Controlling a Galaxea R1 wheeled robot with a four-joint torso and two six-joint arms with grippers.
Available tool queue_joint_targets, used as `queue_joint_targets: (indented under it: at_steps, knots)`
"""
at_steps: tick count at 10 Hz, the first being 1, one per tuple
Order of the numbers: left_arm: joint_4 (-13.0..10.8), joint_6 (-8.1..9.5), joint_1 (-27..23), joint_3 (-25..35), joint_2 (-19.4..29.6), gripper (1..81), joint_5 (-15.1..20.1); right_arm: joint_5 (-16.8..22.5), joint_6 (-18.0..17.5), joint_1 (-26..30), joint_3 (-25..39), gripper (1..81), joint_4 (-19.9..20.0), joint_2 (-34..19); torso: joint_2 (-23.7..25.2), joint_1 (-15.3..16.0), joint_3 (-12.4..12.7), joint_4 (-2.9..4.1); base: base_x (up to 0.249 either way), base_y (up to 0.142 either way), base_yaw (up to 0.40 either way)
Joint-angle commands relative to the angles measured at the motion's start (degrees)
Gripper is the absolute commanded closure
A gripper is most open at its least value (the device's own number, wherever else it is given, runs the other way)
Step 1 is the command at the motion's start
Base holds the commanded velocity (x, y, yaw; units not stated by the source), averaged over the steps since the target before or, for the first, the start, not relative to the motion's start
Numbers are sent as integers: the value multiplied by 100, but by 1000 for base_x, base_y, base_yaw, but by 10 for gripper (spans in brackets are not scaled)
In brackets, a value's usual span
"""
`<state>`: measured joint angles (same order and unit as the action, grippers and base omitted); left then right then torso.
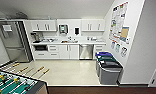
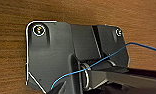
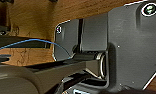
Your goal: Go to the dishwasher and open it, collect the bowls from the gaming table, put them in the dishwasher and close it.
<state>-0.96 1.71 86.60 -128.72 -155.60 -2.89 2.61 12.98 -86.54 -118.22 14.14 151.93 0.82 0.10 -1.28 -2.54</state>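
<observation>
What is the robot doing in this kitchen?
Nothing is being handled right now. The robot is looking across a small kitchen from the doorway side. The dishwasher sits shut under the counter, between white cabinets. A fridge stands at the far left, bins line the right wall, and a football table is close by at the lower left. The wrist cameras see wooden floor under the arms. No bowls can be seen.
</observation>
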Motion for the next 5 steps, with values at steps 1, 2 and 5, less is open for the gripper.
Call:
queue_joint_targets:
  at_steps: [1,2,5]
  knots:
    - [-18,-12,-253,40,134,10,175,354,-6,308,46,10,27,-143,0,0,0,0,255,0,0]
    - [-18,-12,-253,40,152,10,157,319,-6,316,46,10,36,-160,0,2,0,0,255,0,0]
    - [-9,-12,-253,40,169,10,157,284,2,317,46,10,36,-187,0,0,0,0,255,0,0]
